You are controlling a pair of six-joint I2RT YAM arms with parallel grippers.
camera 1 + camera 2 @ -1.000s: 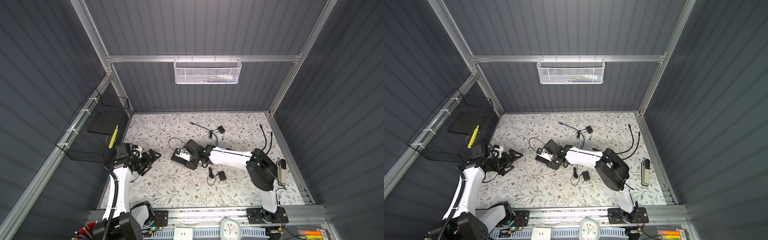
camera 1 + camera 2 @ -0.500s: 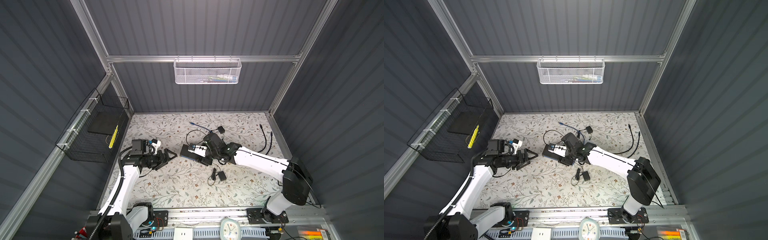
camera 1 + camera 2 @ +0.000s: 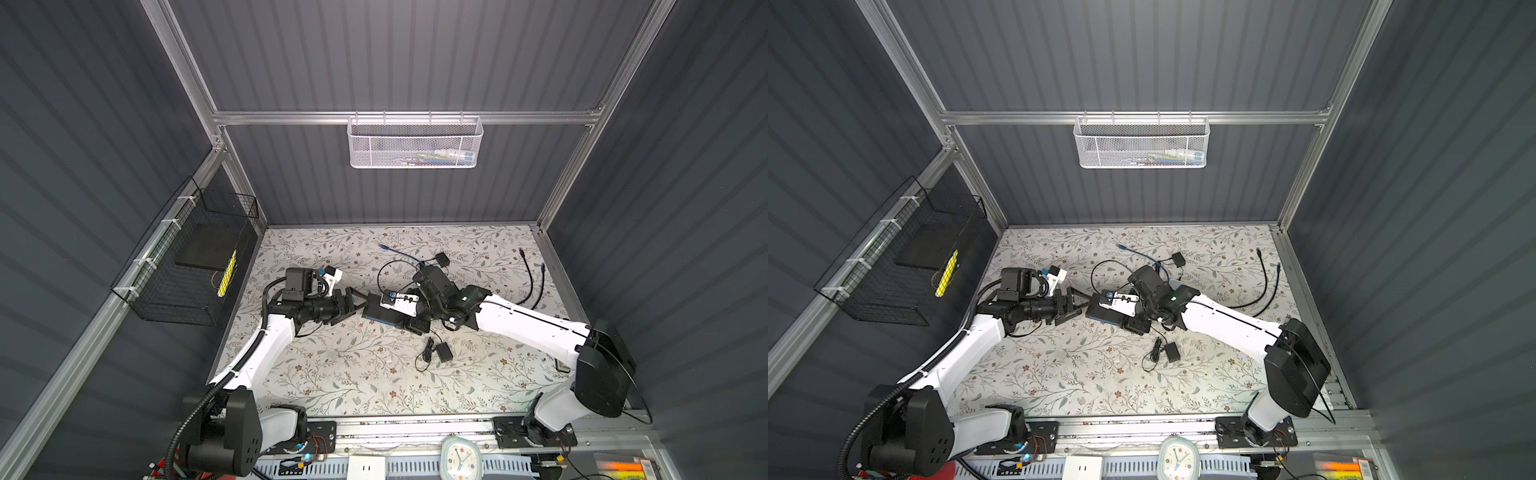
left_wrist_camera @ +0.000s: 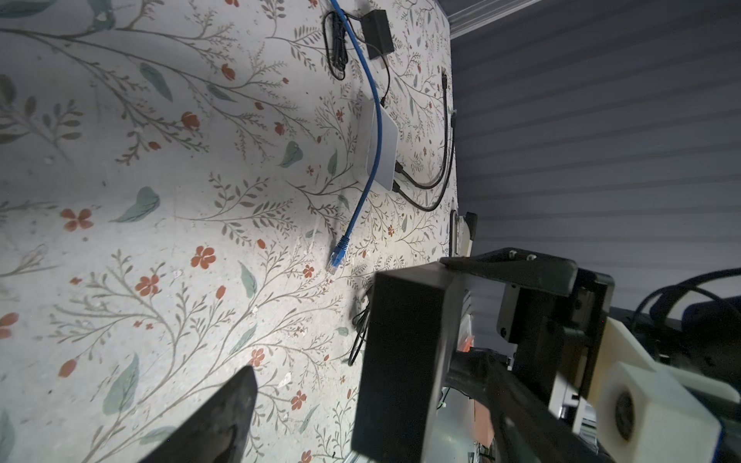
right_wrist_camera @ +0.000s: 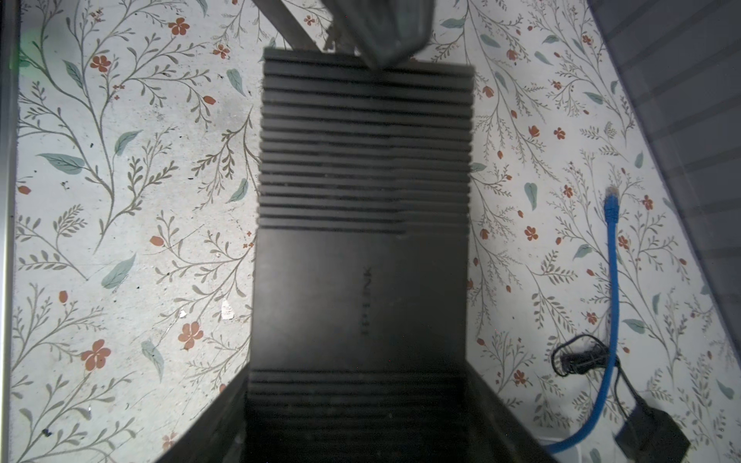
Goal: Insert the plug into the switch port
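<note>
The switch point(image 5: 361, 192) is a black ribbed box, and my right gripper point(image 5: 357, 401) is shut on one end of it, holding it over the floral table. In both top views the switch point(image 3: 380, 312) point(image 3: 1105, 312) sits mid-table between the two grippers. My left gripper point(image 3: 356, 303) point(image 3: 1077, 306) is open, its jaws either side of the switch's free end point(image 4: 401, 360). One finger point(image 4: 228, 413) stands clear of the box. The plug point(image 4: 336, 260) point(image 5: 611, 197) is a clear connector on a blue cable point(image 3: 399, 254). It lies loose on the table behind the switch.
A white flat box point(image 4: 383, 148) with black cables lies under the blue cable. Black adapters sit near the front point(image 3: 443, 352) and the back point(image 3: 441, 259). Two black cables point(image 3: 532, 274) lie at the right. A black wire basket point(image 3: 187, 266) hangs on the left wall and a white mesh basket point(image 3: 415, 143) on the back wall.
My left gripper has travelled right from the table's left edge up to the switch's end, jaws narrowing slightly. The right arm has risen, still holding the switch.
</note>
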